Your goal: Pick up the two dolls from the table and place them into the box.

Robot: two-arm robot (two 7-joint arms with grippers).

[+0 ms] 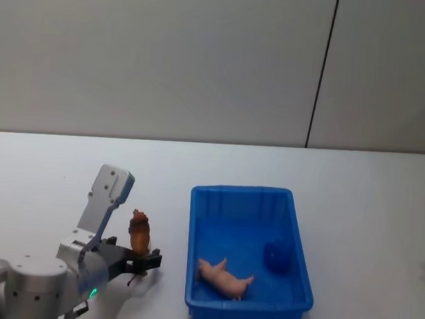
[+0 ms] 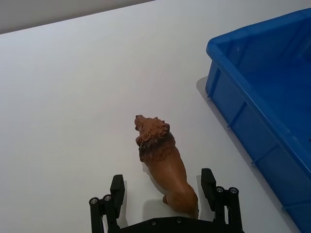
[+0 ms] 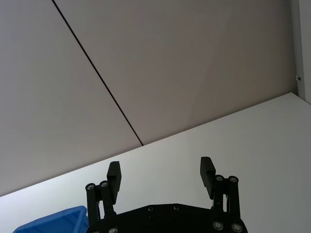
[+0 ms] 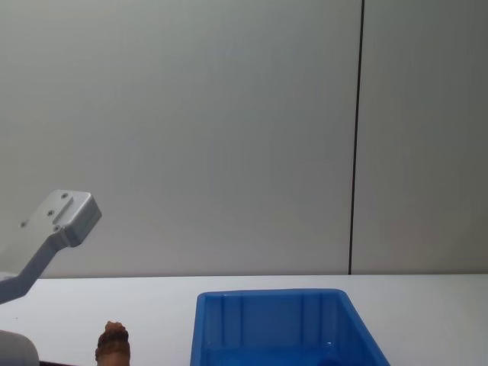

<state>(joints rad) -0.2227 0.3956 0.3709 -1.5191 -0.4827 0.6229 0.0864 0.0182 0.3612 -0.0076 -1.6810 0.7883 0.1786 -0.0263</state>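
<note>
The box (image 1: 297, 282) sits at the table's (image 1: 43, 177) near edge, the pink doll (image 1: 222, 278) already inside. The left gripper (image 2: 164, 191), fingers spread, straddles the brown doll (image 2: 163, 160) just beside the box's left wall, apparently ready to grasp. The right gripper (image 3: 160, 175) idles, unclenched.

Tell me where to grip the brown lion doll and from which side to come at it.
Grip the brown lion doll across its flanks, at the smooth mid-body behind the mane, coming from its rear. It stands upright on the table, head pointing away from the left gripper, whose open jaws already straddle its hindquarters. The torso is narrower and more even than the bulky mane, so it likely seats better.
</note>
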